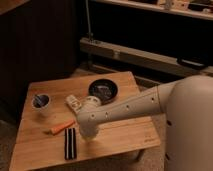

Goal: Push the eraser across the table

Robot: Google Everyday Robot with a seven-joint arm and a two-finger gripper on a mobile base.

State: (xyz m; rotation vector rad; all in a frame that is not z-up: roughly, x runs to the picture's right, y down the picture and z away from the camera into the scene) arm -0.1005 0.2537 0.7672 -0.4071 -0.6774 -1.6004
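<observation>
The eraser point(70, 143), a narrow black block with pale lengthwise stripes, lies near the front edge of the light wooden table point(125, 140). My gripper point(86, 134) is at the end of the white arm, low over the table just right of the eraser's far end. The arm's wrist hides the gripper's tips. An orange carrot point(62, 127) lies just behind the eraser, left of the gripper.
A white labelled tube point(74, 103) lies behind the gripper. A small white cup point(41, 101) stands at the left. A black bowl point(103, 90) sits at the back. A dark shelf unit and a rail stand behind the table.
</observation>
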